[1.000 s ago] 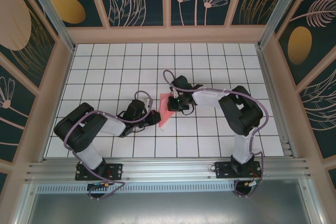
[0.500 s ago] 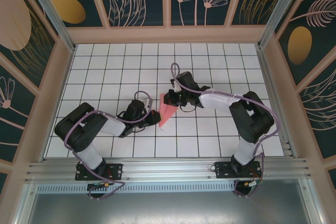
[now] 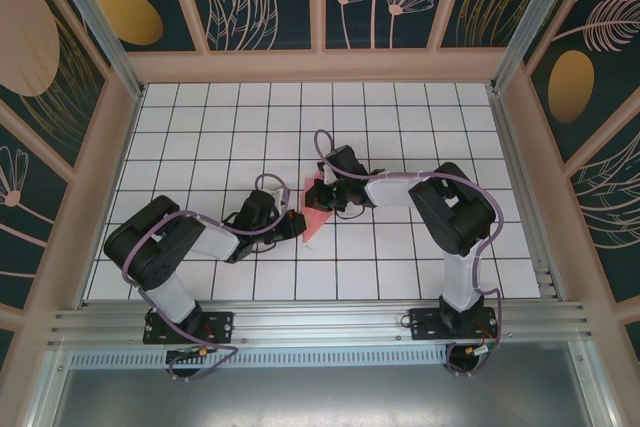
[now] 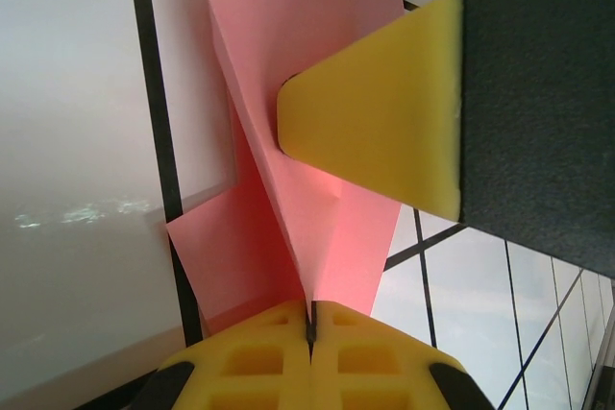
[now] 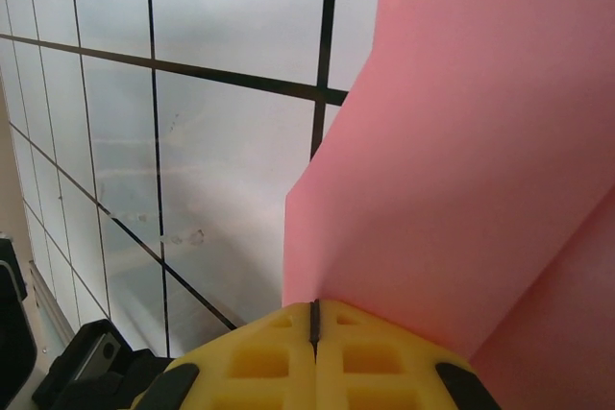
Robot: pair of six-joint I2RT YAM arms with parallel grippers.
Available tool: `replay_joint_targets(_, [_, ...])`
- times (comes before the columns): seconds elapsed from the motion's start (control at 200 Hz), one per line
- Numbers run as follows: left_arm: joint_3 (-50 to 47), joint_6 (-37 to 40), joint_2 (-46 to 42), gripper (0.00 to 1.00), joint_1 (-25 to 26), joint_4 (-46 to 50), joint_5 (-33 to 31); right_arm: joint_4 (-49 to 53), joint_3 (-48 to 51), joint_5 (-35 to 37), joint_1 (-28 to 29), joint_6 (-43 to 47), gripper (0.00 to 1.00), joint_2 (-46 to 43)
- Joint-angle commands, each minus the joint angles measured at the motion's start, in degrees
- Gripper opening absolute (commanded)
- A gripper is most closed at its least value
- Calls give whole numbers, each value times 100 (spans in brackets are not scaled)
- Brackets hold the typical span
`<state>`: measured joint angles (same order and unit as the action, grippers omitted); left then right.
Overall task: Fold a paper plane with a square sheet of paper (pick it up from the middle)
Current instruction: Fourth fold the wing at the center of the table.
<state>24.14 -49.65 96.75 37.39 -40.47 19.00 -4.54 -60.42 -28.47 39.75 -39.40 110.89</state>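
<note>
Top external view: grippers are meeting at the paper plane (image 3: 316, 212) near the middle of the table (image 3: 200, 127).
The left gripper (image 4: 310, 322) is pinching its pink folds and the right gripper is pressing on them, jaws fully closed.

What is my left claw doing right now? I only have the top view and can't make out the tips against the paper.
Observer: In the left wrist view, the left claw is shut on the paper, and a folded ridge runs straight down into its closed tip.
Operator: And the right claw, is it gripping or just resting there?
Observer: In the right wrist view, the right claw is shut as well, with a pink flap rising from its closed tip, but it is pressing on the paper rather than gripping it.
</note>
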Motion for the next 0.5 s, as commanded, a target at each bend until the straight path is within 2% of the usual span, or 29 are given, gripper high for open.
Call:
replay_joint_targets(0.0, [-53,84,178,0,-19,724,-327,61,-215,148,-11,51,5,78])
replay_joint_targets(0.18, [-33,95,180,0,-21,707,-260,72,-89,208,-30,43,6,-313])
replay_joint_targets(0.33, [86,227,306,0,-21,652,96,198,69,467,-46,90,7,-727])
replay_joint_targets(0.495, [221,218,596,0,-43,562,443,45,377,443,-46,-12,7,-887])
